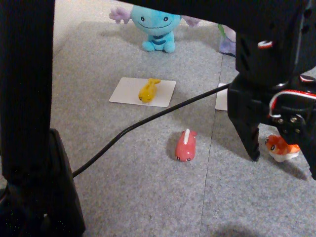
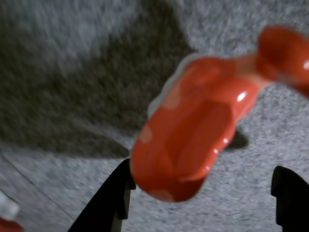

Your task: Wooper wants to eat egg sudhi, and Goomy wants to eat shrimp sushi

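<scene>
The shrimp sushi, an orange fish toy, lies on the grey mat at the right. My gripper is open, with one black finger on each side of the toy. In the wrist view the shrimp sushi looms large and blurred between the fingers, and the gripper stands wide around it. The yellow egg sudhi rests on a white card in front of Wooper, the blue plush at the back. Goomy peeks out lilac behind my arm.
A pink-red fish toy lies mid-mat. A black cable runs diagonally across the mat. The corner of a second white card shows beside my arm. The arm's black base fills the left.
</scene>
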